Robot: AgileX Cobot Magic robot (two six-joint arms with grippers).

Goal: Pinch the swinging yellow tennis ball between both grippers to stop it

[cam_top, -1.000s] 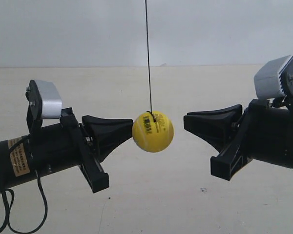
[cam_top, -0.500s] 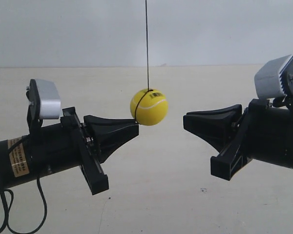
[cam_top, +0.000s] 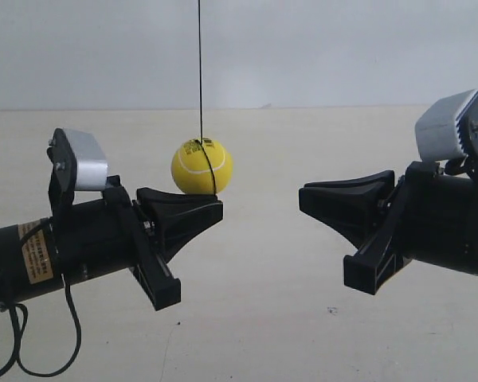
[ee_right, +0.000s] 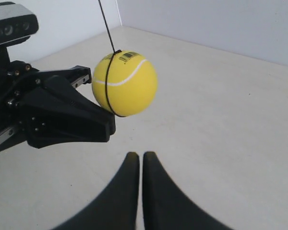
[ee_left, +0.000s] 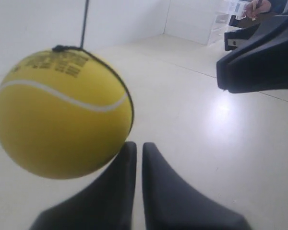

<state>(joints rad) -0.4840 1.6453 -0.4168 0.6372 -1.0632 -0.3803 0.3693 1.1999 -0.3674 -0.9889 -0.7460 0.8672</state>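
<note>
Above the left gripper [cam_top: 217, 208] hangs the yellow tennis ball [cam_top: 201, 166].

Bright yellow over the tennis ball [cam_top: 201, 166], crossed by a white curved seam and small dark barcode print near the top. Thin dark string [cam_top: 199, 72] round it. Matte black on the left gripper [cam_top: 221, 208] and right gripper [cam_top: 301, 199]. Silver-grey block [cam_top: 88, 163] atop each. Tan-orange label [cam_top: 33, 259] with dark lettering on the black left arm [cam_top: 88, 239]. Pale cream tabletop [cam_top: 255, 318], plain and unpatterned; wall [cam_top: 342, 48] greyish white, equally plain
</note>
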